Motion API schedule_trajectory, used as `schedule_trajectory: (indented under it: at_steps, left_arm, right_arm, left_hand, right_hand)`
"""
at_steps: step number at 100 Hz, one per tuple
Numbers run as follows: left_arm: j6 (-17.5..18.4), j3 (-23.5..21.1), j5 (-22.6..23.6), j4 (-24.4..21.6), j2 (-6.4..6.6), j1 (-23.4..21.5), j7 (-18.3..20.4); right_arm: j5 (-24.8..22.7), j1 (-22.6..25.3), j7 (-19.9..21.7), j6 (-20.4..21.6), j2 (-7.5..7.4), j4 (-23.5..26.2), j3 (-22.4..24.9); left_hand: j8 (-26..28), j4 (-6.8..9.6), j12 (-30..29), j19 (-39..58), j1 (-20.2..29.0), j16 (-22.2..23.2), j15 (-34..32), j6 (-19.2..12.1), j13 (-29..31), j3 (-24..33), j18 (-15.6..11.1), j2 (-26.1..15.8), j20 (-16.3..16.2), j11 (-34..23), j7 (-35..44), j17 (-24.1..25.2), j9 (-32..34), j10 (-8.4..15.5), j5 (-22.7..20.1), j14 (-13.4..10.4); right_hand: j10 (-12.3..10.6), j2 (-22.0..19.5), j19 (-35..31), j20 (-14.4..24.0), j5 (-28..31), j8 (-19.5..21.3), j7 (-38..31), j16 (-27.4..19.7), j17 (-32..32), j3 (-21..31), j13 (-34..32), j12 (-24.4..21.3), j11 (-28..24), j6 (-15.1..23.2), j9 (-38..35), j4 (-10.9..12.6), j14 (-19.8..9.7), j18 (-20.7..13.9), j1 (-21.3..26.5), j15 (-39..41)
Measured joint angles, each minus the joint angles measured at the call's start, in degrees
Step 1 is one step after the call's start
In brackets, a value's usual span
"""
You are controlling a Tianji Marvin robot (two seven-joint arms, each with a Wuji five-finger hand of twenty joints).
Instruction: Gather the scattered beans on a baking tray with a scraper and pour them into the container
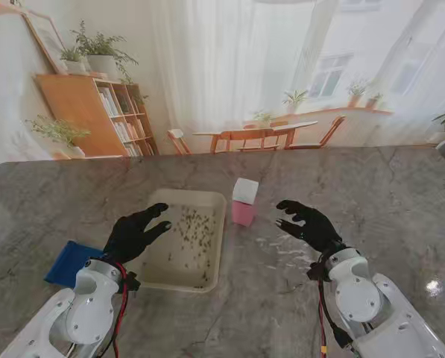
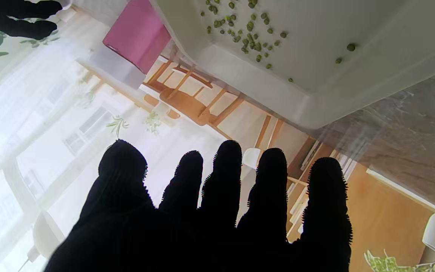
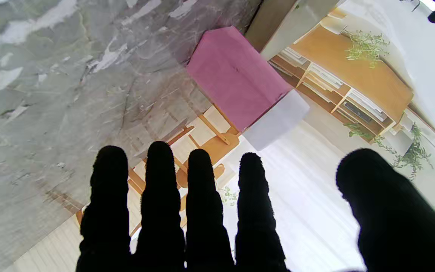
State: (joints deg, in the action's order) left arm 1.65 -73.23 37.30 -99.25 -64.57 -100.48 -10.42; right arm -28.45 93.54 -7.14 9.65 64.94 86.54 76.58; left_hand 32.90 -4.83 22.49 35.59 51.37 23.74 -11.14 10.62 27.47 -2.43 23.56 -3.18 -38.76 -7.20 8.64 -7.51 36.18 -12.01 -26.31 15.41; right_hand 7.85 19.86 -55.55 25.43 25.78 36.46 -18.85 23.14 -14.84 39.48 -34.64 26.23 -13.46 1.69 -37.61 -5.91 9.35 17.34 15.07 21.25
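Note:
A cream baking tray (image 1: 216,205) lies at the table's centre with several green beans (image 1: 190,227) scattered over it. The pink and white container (image 1: 244,201) stands by the tray's far right corner. A blue scraper (image 1: 71,262) lies flat on the table, left of the tray. My left hand (image 1: 133,233) hovers open at the tray's left edge, holding nothing. My right hand (image 1: 309,224) hovers open to the right of the container, fingers pointing toward it. The left wrist view shows the tray (image 2: 315,98), beans (image 2: 247,34) and container (image 2: 138,36); the right wrist view shows the container (image 3: 236,81).
The grey marble table (image 1: 371,194) stretches wide on all sides. A backdrop picturing a room with a bookshelf and chairs stands behind its far edge.

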Motion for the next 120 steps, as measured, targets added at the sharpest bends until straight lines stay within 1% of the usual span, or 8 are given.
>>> schedule_trajectory:
  at_steps: [51,78,91,99,104,108,114,120]
  left_arm:
    - [0.0,0.4,0.4,-0.5,0.03,0.0,0.4]
    - [0.0,-0.3,1.2,-1.2,0.02,-1.0,-0.1]
    - [-0.1,-0.4,1.8,-2.2,0.01,-1.8,-1.0]
    - [-0.1,-0.9,1.9,-2.7,-0.09,-2.4,-1.5]
    - [-0.1,-1.2,1.9,-2.8,-0.19,-2.7,-1.9]
    - [-0.1,-1.4,2.0,-2.9,-0.25,-3.0,-2.2]
    - [-0.1,-1.6,2.0,-3.0,-0.30,-3.3,-2.7]
    - [-0.1,-1.7,2.0,-3.1,-0.32,-3.5,-2.9]
  right_arm:
    - [0.2,-0.3,0.0,0.5,-0.03,-0.4,-0.2]
    - [-2.9,0.8,0.4,0.3,-0.35,0.8,0.4]
    - [-6.4,1.4,0.9,-1.0,-0.63,1.6,0.9]
    - [-10.4,1.3,-0.3,-3.8,-0.72,1.9,0.8]
    - [-12.0,1.0,-0.2,-4.1,-0.91,1.9,0.8]
    - [-13.5,0.6,0.7,-3.5,-1.19,1.7,0.8]
    - [-17.3,-0.5,1.6,-0.7,-1.70,0.5,0.8]
    - [-20.1,-2.3,1.0,1.8,-2.16,-2.0,0.2]
  left_hand:
    - [0.0,0.00,0.0,0.0,0.0,0.0,0.0,0.0,0.0,0.0,0.0,0.0,0.0,0.0,0.3,0.0,0.0,0.0,-0.7,0.0]
    - [0.0,0.00,0.1,0.0,0.3,0.0,0.0,0.0,0.0,0.0,0.0,0.0,0.0,-0.1,0.6,0.0,0.6,-0.2,-1.3,0.0]
    - [0.0,0.00,0.1,0.0,0.3,0.0,0.0,0.0,0.0,0.0,0.0,0.0,0.0,-0.1,0.6,0.0,0.6,-0.6,-1.3,0.0]
    - [0.0,0.00,0.1,0.0,0.3,0.0,0.0,0.0,0.0,0.0,0.0,0.0,0.0,-0.1,0.6,0.0,0.6,-0.6,-1.3,0.0]
    - [0.0,0.00,0.1,0.0,0.3,0.0,0.0,0.0,0.0,0.0,0.0,0.0,0.0,-0.1,0.6,0.0,0.6,-0.6,-1.3,0.0]
    - [0.0,0.00,0.1,0.0,0.3,0.0,0.0,0.0,0.0,0.0,0.0,0.0,0.0,-0.1,0.6,0.0,0.6,-0.6,-1.3,0.1]
    - [0.0,0.00,0.1,0.0,0.4,0.0,0.0,0.0,0.0,0.0,0.0,0.0,0.0,-0.1,0.6,0.0,0.6,-0.6,-1.3,0.0]
    - [0.0,0.00,0.1,0.0,0.4,0.0,0.0,0.0,0.0,0.0,0.0,0.0,0.0,-0.1,0.6,0.0,0.6,-0.6,-1.3,0.0]
  right_hand:
    - [-0.1,0.0,0.0,0.0,0.0,0.0,0.0,0.0,0.0,0.5,0.0,0.0,0.0,0.0,0.0,0.0,0.0,0.0,0.4,0.0]
    - [-0.3,0.0,0.0,0.0,0.7,0.0,-0.4,0.0,-0.5,0.5,-0.7,0.0,-0.2,0.0,-0.7,0.0,-0.1,0.0,0.5,0.6]
    - [-0.4,1.1,0.0,0.0,0.7,0.0,-0.7,0.0,-0.7,1.2,-0.8,0.7,-0.8,-0.1,-1.5,0.0,-0.2,0.0,0.6,0.6]
    - [-0.4,3.5,-1.5,0.0,1.5,0.4,-1.5,0.0,-1.4,5.2,-1.8,1.3,-1.8,-0.8,-2.2,0.0,-0.2,0.0,1.8,2.0]
    - [-0.6,4.7,-2.4,0.0,1.5,0.4,-1.5,0.1,-2.0,6.6,-1.9,1.4,-2.4,-0.9,-2.5,0.0,-0.9,0.0,2.4,3.0]
    - [-1.0,6.3,-3.5,0.0,1.5,0.4,-1.9,0.1,-2.7,8.5,-3.1,1.9,-3.7,-0.9,-2.6,0.0,-1.3,0.0,2.4,4.1]
    - [-2.0,8.0,-4.8,-0.2,1.3,0.4,-2.2,0.4,-3.3,11.2,-3.1,2.1,-5.1,-1.7,-2.8,0.0,-2.3,-0.4,2.4,5.2]
    - [-2.0,9.6,-5.6,-1.7,-0.7,0.4,-1.4,0.4,-2.8,13.7,-2.8,2.1,-6.6,-4.4,-0.4,0.0,-2.3,-0.8,2.2,6.1]
